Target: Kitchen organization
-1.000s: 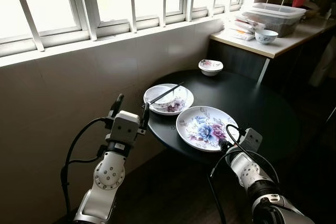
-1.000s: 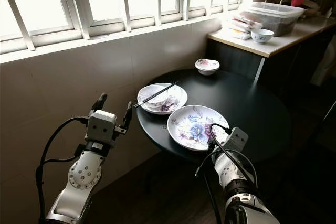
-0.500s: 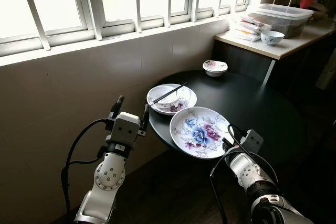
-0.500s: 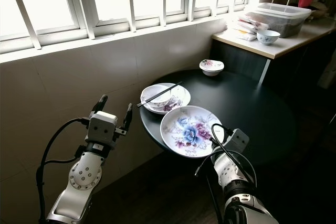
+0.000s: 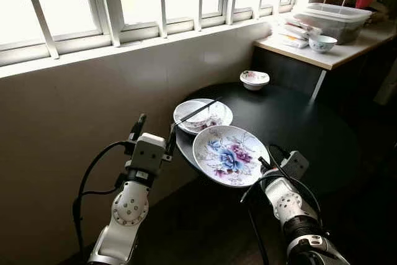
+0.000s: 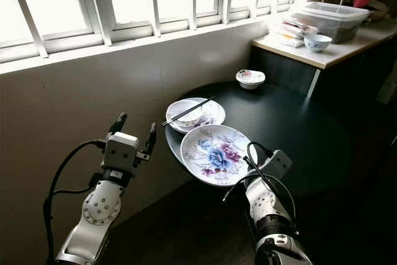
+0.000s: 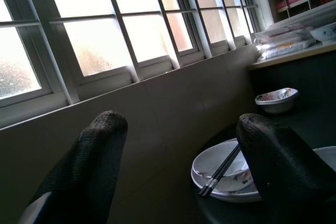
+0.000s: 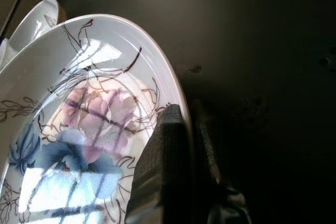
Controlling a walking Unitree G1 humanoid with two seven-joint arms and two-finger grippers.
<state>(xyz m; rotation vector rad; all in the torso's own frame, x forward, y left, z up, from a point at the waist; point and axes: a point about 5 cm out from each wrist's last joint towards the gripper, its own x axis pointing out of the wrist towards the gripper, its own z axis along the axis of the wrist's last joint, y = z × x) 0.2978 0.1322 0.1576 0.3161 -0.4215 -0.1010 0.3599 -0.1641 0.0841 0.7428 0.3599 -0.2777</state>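
right gripper (image 8: 184,145) pinching floral plate (image 5: 229,155) rim

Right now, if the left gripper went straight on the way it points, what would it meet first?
Probably the tiled wall. The left gripper is open beside the table, aimed at it; the chopsticks are off to the right and lower.

Both arms are silver metal with rounded joint housings. The left arm (image 5: 129,206) has a round disc at the wrist joint ringed with small screws, and above it a boxy pale grey block. A black cable (image 5: 87,178) loops out from its side. The left gripper (image 5: 153,133) has two long black fingers (image 7: 89,166) with a woven-looking texture. The right arm (image 5: 288,206) carries looped black cables too, and a darker band lower down, possibly a black collar.
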